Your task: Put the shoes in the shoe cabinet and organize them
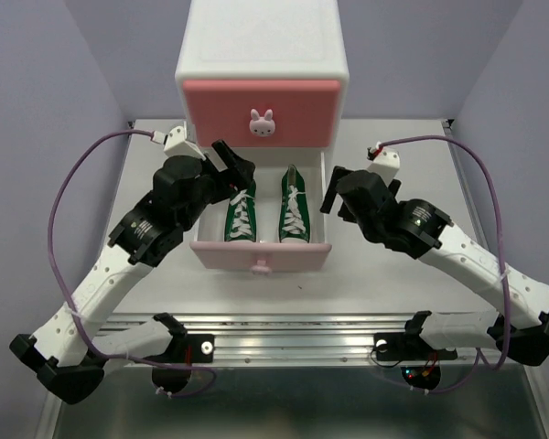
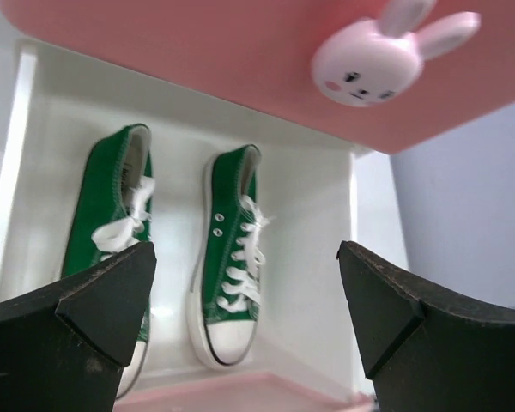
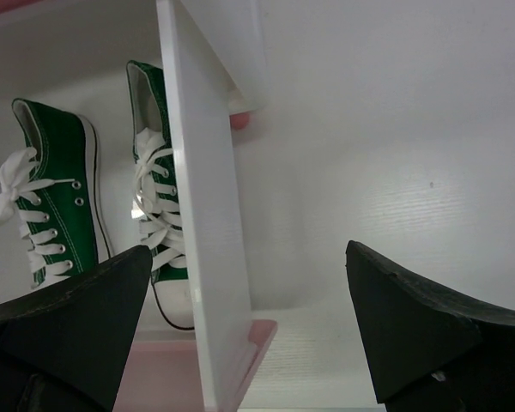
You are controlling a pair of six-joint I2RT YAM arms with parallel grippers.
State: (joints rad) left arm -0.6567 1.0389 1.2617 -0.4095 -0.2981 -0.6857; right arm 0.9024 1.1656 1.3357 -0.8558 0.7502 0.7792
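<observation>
On the left, the left gripper (image 1: 235,161) hangs over the back left corner of the pulled-out lower drawer (image 1: 261,255). Its fingers (image 2: 103,300) are spread wide with nothing between them, and in its wrist view both shoes show below the gap. In the drawer lies the green pair, side by side and parallel, with a narrow strip of white floor between them. The left shoe (image 1: 241,218) is close to the left wall and the right shoe (image 1: 296,213) nearer the right wall. Both stand on their soles, laces up, white toe caps toward the drawer's pale pink front and heels toward the cabinet (image 1: 261,37). Above them the upper drawer (image 1: 220,110) is shut, its darker pink front carrying a bunny knob (image 1: 262,122) in the middle. The cabinet stands at the far middle of the table (image 1: 393,274). On the right, the right gripper (image 1: 333,189) sits just outside the drawer's right wall, about level with the shoes' heels. It too is spread wide and holds nothing. In its wrist view that white wall rises between its fingers (image 3: 421,326), nearer the one at the view's left, and I cannot tell whether it touches either.
</observation>
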